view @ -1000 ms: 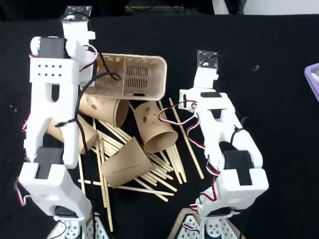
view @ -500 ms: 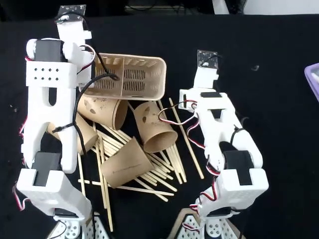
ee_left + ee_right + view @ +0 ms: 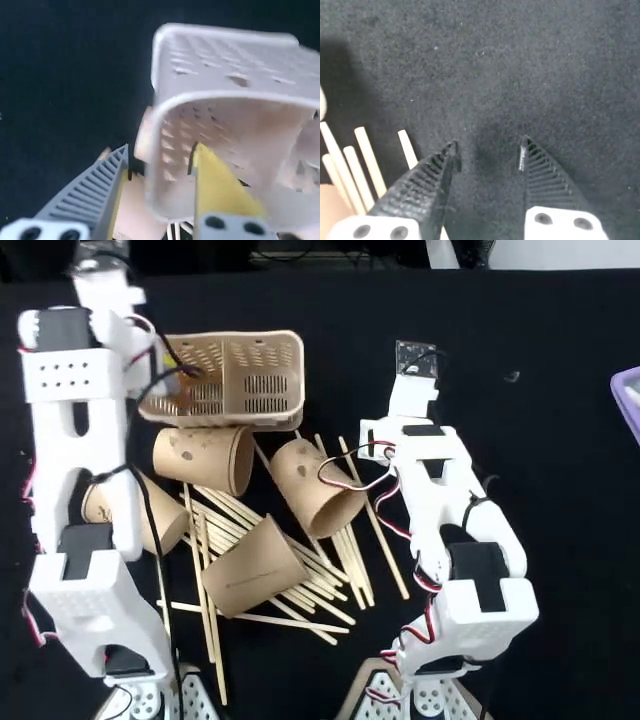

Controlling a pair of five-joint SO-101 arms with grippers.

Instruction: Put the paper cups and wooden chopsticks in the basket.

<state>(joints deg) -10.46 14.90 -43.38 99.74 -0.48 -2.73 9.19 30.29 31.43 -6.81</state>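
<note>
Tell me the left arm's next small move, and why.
Probably grip the basket and lower it upright onto bare table beside the pile. The left gripper's jaws are open astride its wall, it looks tipped against the paper cups, and these and the chopsticks all lie outside it.

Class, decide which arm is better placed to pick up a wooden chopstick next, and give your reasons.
Right. The right gripper is open and empty over the table, with wooden chopsticks just beside it. The left gripper is occupied, its jaws astride the basket wall.
</note>
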